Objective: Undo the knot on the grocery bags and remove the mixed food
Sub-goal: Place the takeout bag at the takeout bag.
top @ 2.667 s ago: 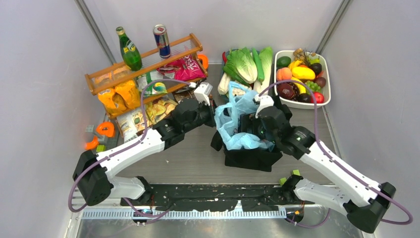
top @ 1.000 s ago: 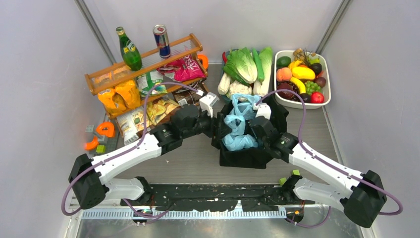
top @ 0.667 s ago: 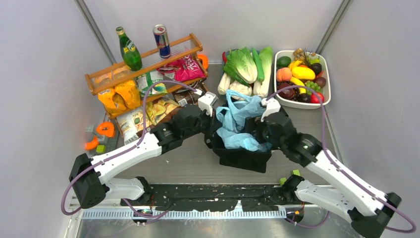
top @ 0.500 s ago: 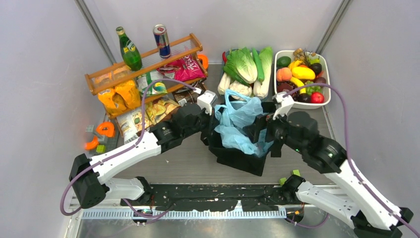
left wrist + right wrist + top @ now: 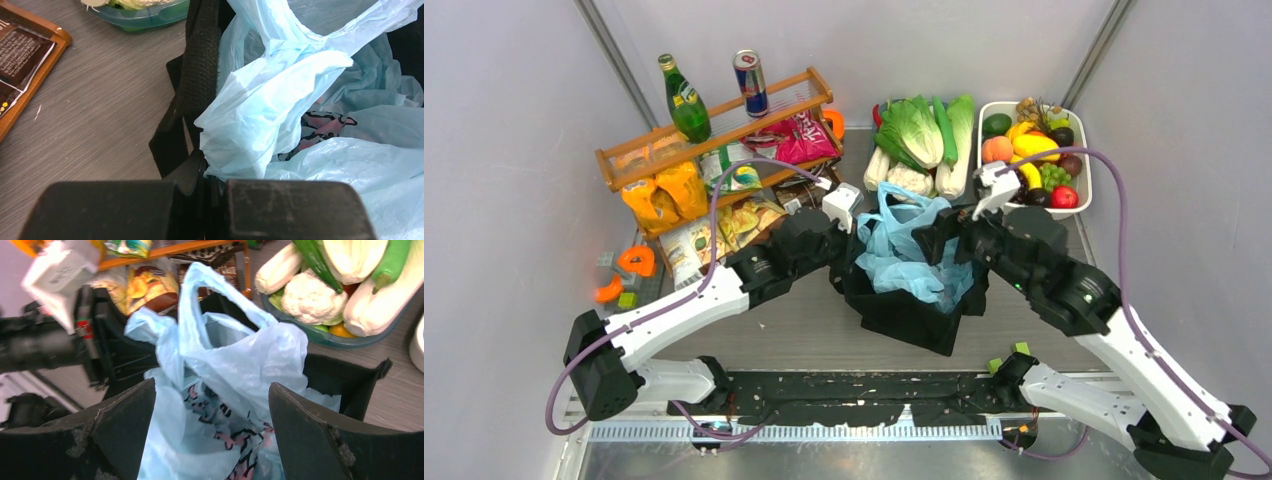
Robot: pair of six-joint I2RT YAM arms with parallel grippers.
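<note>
Step in hand: loosening the tied handles of the light-blue bag (image 5: pixel 902 250) while it sits in the black tote (image 5: pixel 914 318).
Left fingers (image 5: pixel 209 186): pinched shut on the black tote at its left rim. Blue plastic lies against them, and I cannot tell whether any is caught too. Best used as an anchor, pulling left and low.
Bag's place: middle of the counter (image 5: pixel 804 330), inside the tote and bulging above its rim.
Knot: no tight bunch shows plainly; one handle loop (image 5: pixel 185 315) stands upright at the bag's far side.
Right fingers (image 5: pixel 211 390): spread wide above the bag, holding nothing. They should close on a single handle strand near its root, not a fistful of film — thin plastic is likely to stretch or tear.
Wooden rack (image 5: pixel 724 137), far left: green bottle and can on top, snack packets below.
Bag contents: any mixed food inside is hidden — only pink print shows.
Teal tray (image 5: pixel 320 339), far centre: cabbage, cauliflower, cucumber.
White dish (image 5: pixel 1086 175), far right: fruit.
</note>
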